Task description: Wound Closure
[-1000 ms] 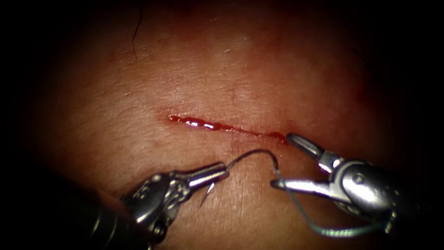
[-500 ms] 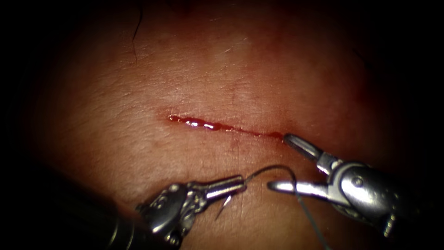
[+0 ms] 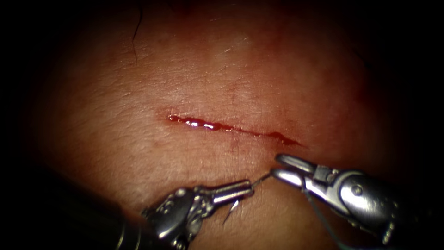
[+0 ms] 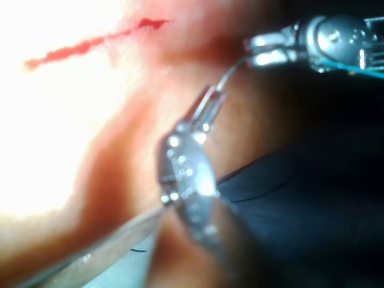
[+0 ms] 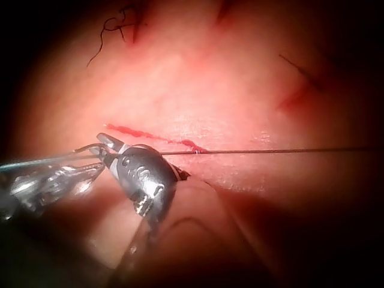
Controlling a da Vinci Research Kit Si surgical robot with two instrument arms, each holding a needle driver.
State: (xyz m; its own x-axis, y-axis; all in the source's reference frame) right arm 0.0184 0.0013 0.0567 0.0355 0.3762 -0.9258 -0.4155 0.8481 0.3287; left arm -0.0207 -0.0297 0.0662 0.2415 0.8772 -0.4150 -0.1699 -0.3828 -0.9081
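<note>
The cut (image 3: 231, 128) runs across the tissue (image 3: 217, 69) with red fluid along it. Just below its right end, my left tool (image 3: 249, 187) is shut on the curved needle (image 3: 260, 179) close to its pointed end; the tip (image 3: 227, 216) sticks out below the jaws. My right tool (image 3: 280, 167) is shut on the needle's rear part, which its jaws hide. The needle is clear of the tissue. Thread (image 3: 319, 217) trails down from the right tool. In the left wrist view, the left tool (image 4: 210, 102), needle (image 4: 229, 73) and right tool (image 4: 264, 51) meet near the cut (image 4: 90, 45).
A dark hair-like strand (image 3: 136, 32) lies on the tissue at the upper left. In the right wrist view a taut thread (image 5: 270, 151) runs past the cut (image 5: 156, 137), beside the right tool (image 5: 105, 141), and a stray dark thread end (image 5: 114, 27) lies farther off.
The left tool carried the needle rightward toward the right tool. The right tool's jaws, wide open before, came down off the cut's end and closed on the needle's arc.
</note>
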